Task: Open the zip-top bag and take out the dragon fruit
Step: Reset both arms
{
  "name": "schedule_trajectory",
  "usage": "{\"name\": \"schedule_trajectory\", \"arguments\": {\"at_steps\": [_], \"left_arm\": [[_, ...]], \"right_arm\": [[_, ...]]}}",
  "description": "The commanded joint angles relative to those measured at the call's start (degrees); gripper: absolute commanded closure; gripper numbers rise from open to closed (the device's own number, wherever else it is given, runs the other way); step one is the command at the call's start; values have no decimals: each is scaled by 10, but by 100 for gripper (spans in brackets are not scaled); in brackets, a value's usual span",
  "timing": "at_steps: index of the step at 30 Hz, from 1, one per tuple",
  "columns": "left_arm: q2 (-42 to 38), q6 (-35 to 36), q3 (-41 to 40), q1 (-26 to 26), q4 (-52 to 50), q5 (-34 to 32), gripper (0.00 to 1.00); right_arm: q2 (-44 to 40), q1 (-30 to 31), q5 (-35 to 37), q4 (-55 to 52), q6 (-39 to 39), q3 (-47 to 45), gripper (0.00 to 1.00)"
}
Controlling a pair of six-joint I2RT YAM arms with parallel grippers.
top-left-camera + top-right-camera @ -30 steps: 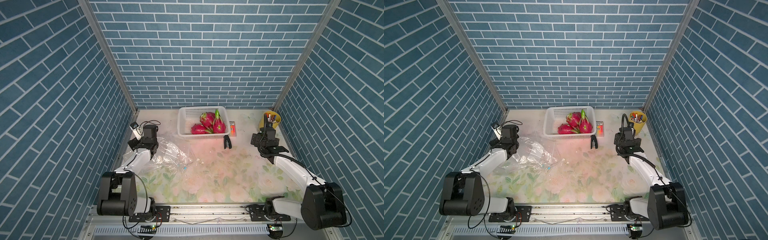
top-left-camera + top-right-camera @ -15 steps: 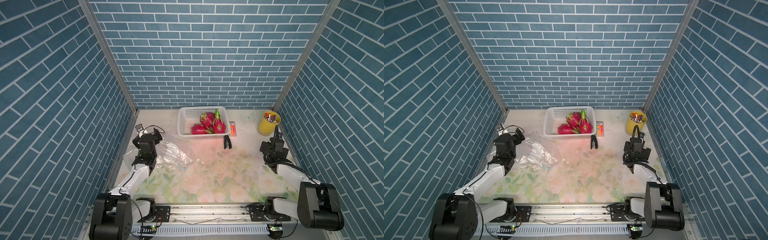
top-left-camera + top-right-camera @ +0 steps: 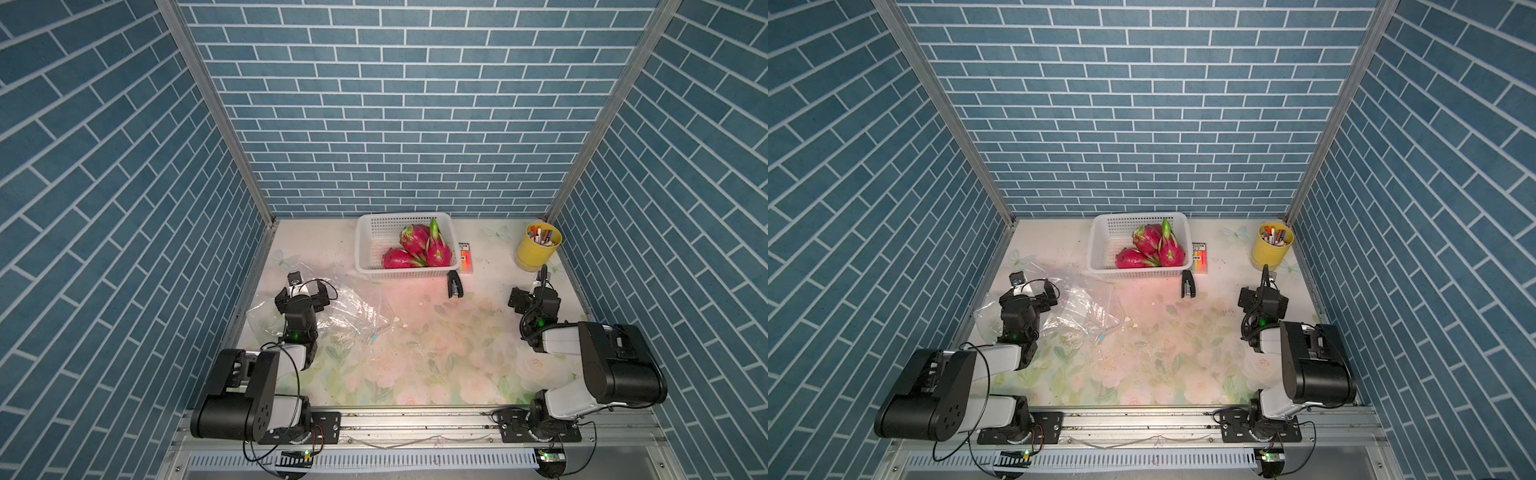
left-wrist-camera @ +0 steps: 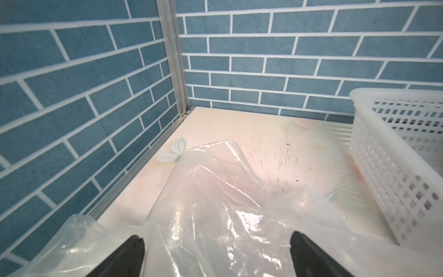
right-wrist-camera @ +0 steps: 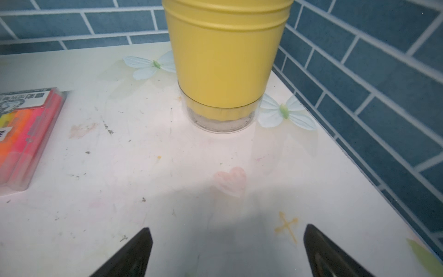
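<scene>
The clear zip-top bag (image 3: pixel 357 309) (image 3: pixel 1079 309) lies crumpled and flat on the left of the table, and I see no fruit inside it. Three pink dragon fruit (image 3: pixel 415 240) (image 3: pixel 1148 237) rest in the white basket (image 3: pixel 365 249) at the back. My left gripper (image 3: pixel 305 291) (image 3: pixel 1030 293) hovers open over the bag's left part. In the left wrist view the bag (image 4: pixel 215 203) spreads under the left gripper (image 4: pixel 217 242), with nothing between the fingertips. My right gripper (image 3: pixel 532 289) (image 5: pixel 227 236) stands open above bare table on the right.
A yellow cup (image 3: pixel 538 245) (image 5: pixel 225 60) of markers stands at the back right, just ahead of my right gripper. A black stapler (image 3: pixel 455 286) and a highlighter pack (image 3: pixel 466 257) (image 5: pixel 21 134) lie beside the basket (image 4: pixel 374 148). Brick walls close three sides.
Both arms have folded back toward their bases. The left gripper moved from the bag's far left edge to above the bag. The right gripper drew back from the yellow cup.
</scene>
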Motion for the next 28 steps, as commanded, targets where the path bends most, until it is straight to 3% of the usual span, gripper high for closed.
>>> {"name": "schedule_trajectory", "arguments": {"at_steps": [1,3,4,6,10,28], "left_arm": [[46,34,-16,3,139,61,0],[92,46,-24,4,196,80,0],[75,41,-21,4,162,83,0],[87,44,-32,4,206,87,0],[80,40,-15,6,161,85,0],[84,34,-10,13,157,94,0]], "right_arm": [[6,-2,-30,29,-25,21,2],[5,-3,-32,25,-24,22,2],[4,-3,-32,22,-24,23,1],[3,-4,-35,20,-23,24,1],[3,-4,-34,23,-24,23,1],[3,-5,-35,20,-24,23,1]]}}
